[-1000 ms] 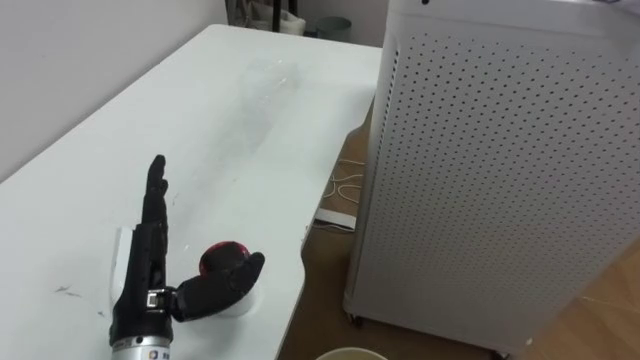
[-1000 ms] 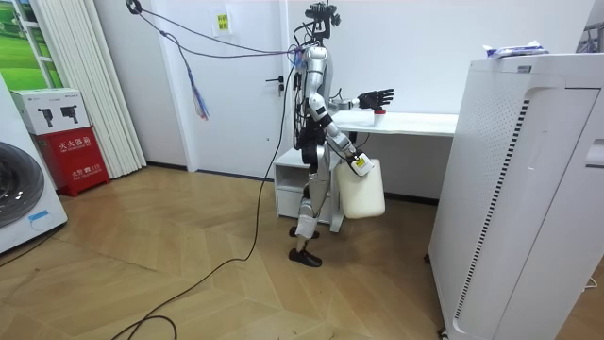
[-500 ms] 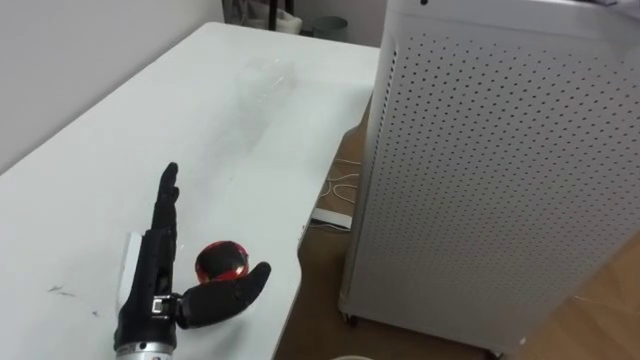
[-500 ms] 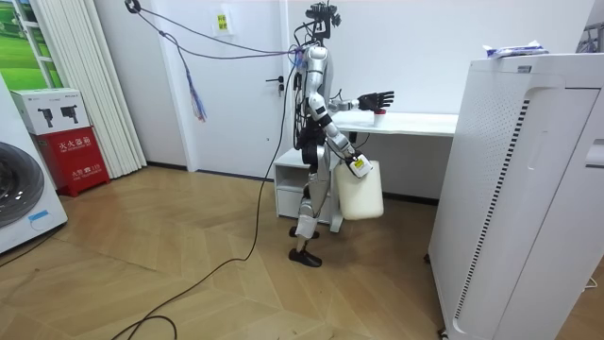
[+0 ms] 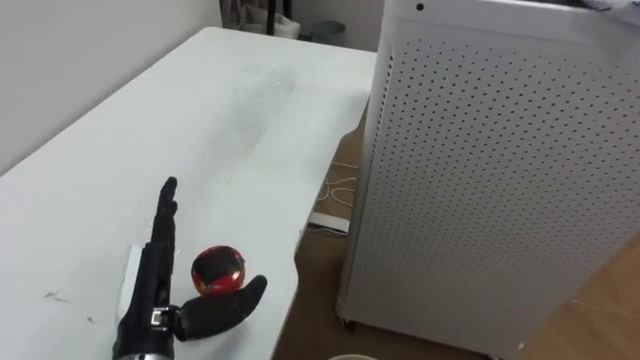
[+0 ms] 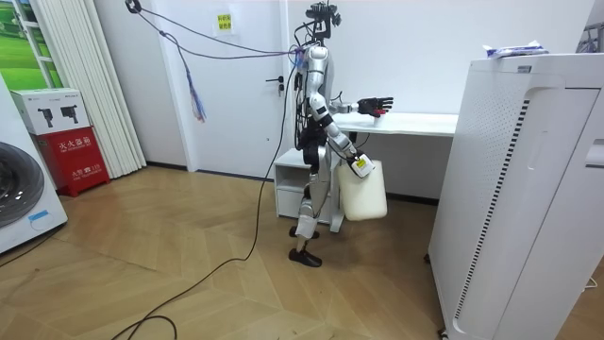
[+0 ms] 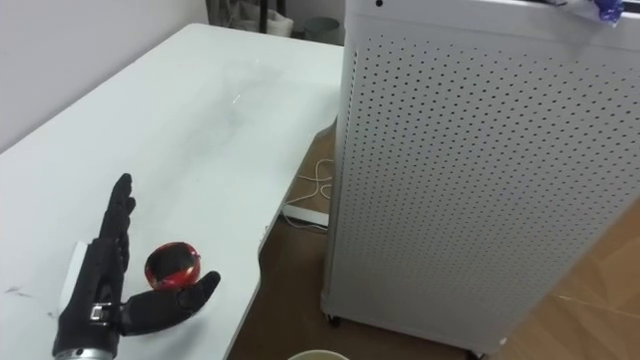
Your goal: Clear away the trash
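Note:
A small red and black ball-shaped piece of garbage (image 5: 218,270) (image 7: 172,264) lies on the white table (image 5: 230,110) near its front edge. My left hand (image 5: 150,300) (image 7: 95,290) is held open above the table, fingers straight along the ball's left and thumb stretched out just in front of it in my view. In the room view I stand at the table's end with the left hand (image 6: 376,102) held out over it. My right hand (image 6: 357,163) hangs at my side, shut on the rim of a white bin (image 6: 362,192).
A tall white perforated cabinet (image 5: 500,150) stands right of the table, with a narrow gap of wooden floor between them. A crumpled blue and white wrapper (image 6: 514,50) lies on its top. The bin's rim (image 7: 318,354) shows at the bottom edge.
My left hand has sunk and drawn back a little. The thumb, which overlapped the red ball, now appears in front of it, and the whole ball shows. The bin hangs as before.

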